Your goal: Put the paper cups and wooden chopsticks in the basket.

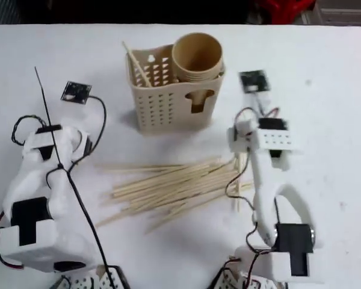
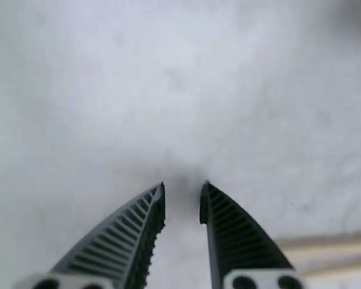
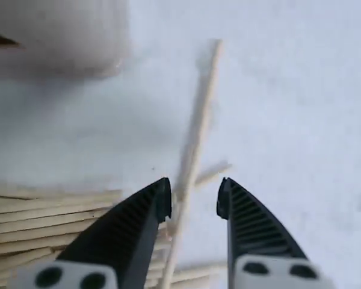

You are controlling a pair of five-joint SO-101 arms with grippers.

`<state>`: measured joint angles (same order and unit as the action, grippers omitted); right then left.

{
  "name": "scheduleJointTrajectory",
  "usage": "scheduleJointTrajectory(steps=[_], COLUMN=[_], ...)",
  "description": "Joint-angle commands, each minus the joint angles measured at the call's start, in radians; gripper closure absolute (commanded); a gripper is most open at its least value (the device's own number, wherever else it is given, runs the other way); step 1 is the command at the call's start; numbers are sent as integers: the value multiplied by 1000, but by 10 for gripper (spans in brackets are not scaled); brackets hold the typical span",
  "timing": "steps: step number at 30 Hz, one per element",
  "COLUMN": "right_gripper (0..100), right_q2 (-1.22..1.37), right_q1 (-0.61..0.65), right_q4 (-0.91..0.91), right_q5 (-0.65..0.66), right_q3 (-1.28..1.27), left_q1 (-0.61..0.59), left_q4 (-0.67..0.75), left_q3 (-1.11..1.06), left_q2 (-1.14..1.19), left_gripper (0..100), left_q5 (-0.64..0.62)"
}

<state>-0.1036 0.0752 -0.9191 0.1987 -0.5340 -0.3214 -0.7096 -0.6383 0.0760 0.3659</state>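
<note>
Well, the right gripper stands parted astride one chopstick (probably light, stiff, prone to roll), best pinched mid-length; the left gripper gapes slightly, empty.

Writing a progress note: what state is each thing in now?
paper cups: stacked upright in the basket.
basket: upright, holding cups and one chopstick.
chopstick pile: lying loose on the table.
left gripper: narrowly open, empty.
right gripper: open, straddling one chopstick.
</note>
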Motion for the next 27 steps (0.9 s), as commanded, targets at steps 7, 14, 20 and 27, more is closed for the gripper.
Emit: scheduleJointTrajectory(steps=[7, 14, 20, 27], right_gripper=[864, 865, 972, 982], right_q2=[160, 202, 248, 220], right_q1=[-41, -47, -50, -67], right_q4=[143, 147, 142, 84], right_q5=[-8, -2, 0, -5], right_q3=[6, 6, 28, 48], left_q1=[-13, -13, -13, -13], left_q4=[-6, -6, -6, -6], left_q3=[40, 40, 40, 40], left_q2=[-1, -1, 1, 1], left_gripper=[880, 880, 880, 880], left_q5=[8, 5, 5, 5])
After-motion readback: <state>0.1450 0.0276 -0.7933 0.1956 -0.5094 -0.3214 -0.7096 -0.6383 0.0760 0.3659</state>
